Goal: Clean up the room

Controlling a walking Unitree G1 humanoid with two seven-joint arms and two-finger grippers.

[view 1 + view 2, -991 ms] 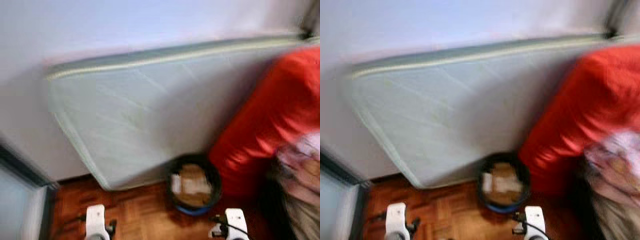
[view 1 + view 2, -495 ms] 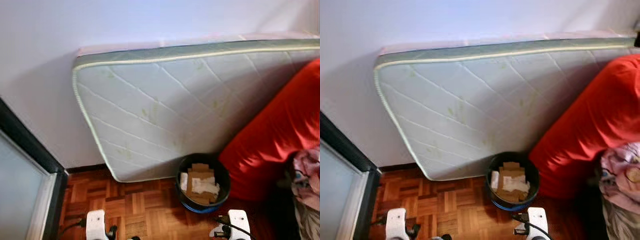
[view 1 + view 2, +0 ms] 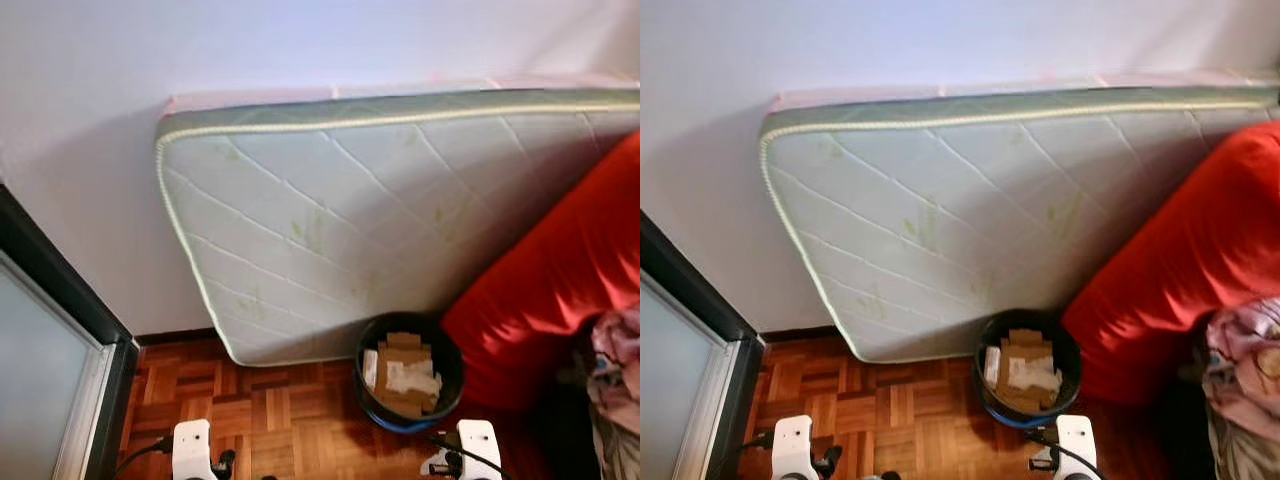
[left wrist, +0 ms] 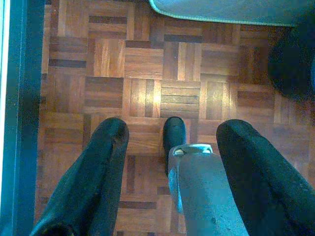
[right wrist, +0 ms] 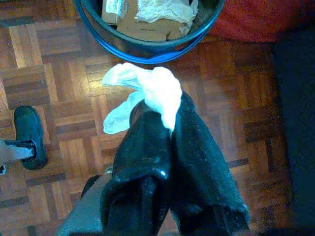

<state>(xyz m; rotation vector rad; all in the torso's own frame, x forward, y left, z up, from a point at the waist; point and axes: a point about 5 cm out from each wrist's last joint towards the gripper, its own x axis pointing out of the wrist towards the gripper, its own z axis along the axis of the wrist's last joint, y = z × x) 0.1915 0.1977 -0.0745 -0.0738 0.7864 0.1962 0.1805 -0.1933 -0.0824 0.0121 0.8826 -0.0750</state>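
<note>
Before me a pale wall (image 3: 90,150) meets a reddish parquet floor (image 3: 290,420). A quilted white mattress (image 3: 330,220) leans tilted against that wall. To my right bulges a red cushion (image 3: 560,300); to my left stands a dark-framed glass door (image 3: 50,380).

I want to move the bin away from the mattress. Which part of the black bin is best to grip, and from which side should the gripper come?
Probably the front rim of the black bin, approached from the robot's side over the parquet floor: the mattress stands behind, the red cushion beside it, and cardboard scraps fill the middle.
</note>
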